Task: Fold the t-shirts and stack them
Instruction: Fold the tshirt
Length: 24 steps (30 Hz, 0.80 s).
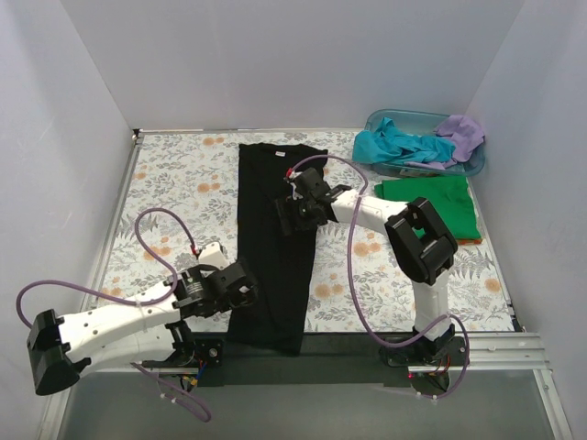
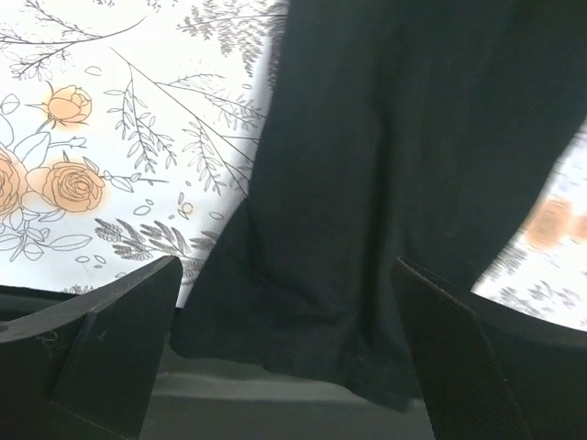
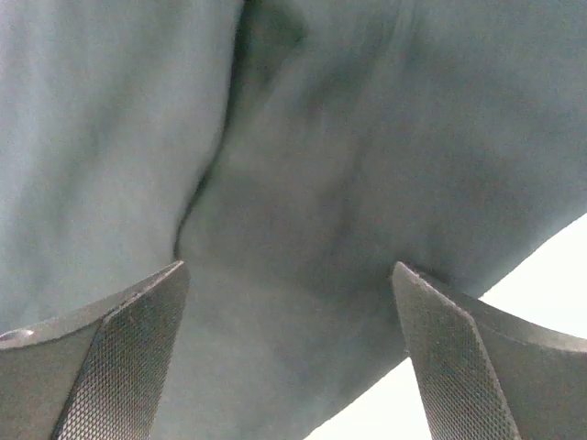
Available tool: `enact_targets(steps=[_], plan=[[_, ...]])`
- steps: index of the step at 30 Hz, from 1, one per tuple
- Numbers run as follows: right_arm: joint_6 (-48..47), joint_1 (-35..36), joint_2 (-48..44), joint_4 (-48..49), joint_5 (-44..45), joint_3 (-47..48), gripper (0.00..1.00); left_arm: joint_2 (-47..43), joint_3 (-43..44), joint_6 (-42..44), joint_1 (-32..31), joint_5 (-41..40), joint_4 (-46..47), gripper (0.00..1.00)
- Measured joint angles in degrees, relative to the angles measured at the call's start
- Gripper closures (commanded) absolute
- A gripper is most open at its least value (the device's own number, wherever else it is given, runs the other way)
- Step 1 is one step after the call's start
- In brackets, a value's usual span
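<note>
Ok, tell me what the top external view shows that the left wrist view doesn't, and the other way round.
Only top external: the green t-shirt, the blue tub holding the teal t-shirt and lilac t-shirt, and the right gripper over the black t-shirt. Only left wrist: the black hem's rumples close up, between the open left gripper fingers. Both: the black t-shirt on the floral table cover.

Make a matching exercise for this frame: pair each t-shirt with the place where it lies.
Things:
1. black t-shirt
2. green t-shirt
3. teal t-shirt
4. lilac t-shirt

Places:
A. left part of the tub
B. flat on the table, beside the tub on the side nearer the arms
C. spread long down the middle of the table
D. right end of the tub

Pairs: 1-C; 2-B; 3-A; 4-D
</note>
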Motion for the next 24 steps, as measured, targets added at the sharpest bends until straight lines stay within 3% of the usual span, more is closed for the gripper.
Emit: enact_targets(steps=[7, 11, 15, 20, 24], plan=[[1.1, -5.4, 8.3, 0.7, -1.2, 11.3, 0.02, 8.4, 2.5, 0.2, 6.7, 2.5, 6.8, 0.02], [-2.2, -9.1, 14.2, 0.3, -3.0, 19.9, 0.02, 11.8, 3.6, 4.5, 13.9, 6.8, 14.6, 0.02], [-6.9, -11.5, 19.4, -2.8, -5.5, 28.9, 0.02, 17.5, 7.5, 9.9, 14.8, 10.6, 20.5, 0.02], [-10.4, -11.4, 16.4, -7.0, -7.0, 27.3, 0.02, 20.1, 10.7, 14.1, 13.9, 13.9, 24.8, 0.02], [-9.3, -10.1, 3.9, -8.8, -6.2, 18.3, 0.02, 20.1, 10.9, 14.7, 8.5, 14.3, 26.0, 0.02]])
